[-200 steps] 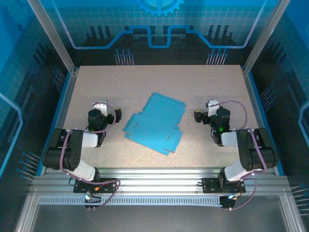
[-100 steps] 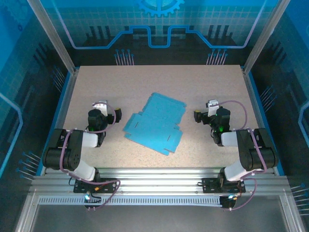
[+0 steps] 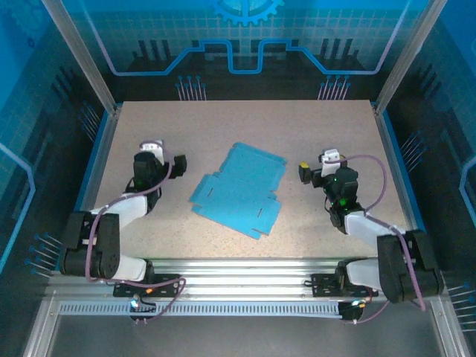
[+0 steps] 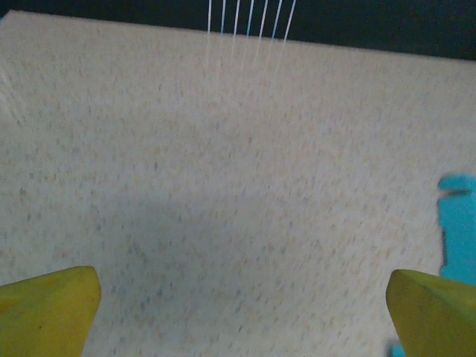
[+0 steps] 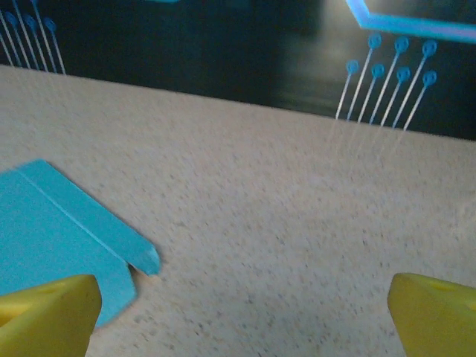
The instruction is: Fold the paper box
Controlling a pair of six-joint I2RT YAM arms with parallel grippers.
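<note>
— Where is the paper box (image 3: 239, 190)?

— Flat on the speckled table (image 3: 320, 126), blue side up. It is an unfolded die-cut sheet with flaps and slots, lying mid-table between the two arms and touching neither.

— And the left gripper (image 3: 177, 163)?

— It is just left of the sheet. Its jaws are spread wide and have hold of nothing. From the left wrist, the yellow fingertips (image 4: 52, 305) sit at the bottom corners with bare table between them, and the sheet's blue edge (image 4: 460, 223) is at the right margin.

— The right gripper (image 3: 304, 172)?

— It is likewise gaping and empty, near the sheet's right side. Its wrist camera shows a creased corner flap (image 5: 52, 238) at lower left, close to one yellow fingertip (image 5: 44, 312).

— Any markings?

— The back panel (image 3: 245, 30) bears a blue gear emblem and circuit-style lines.
</note>
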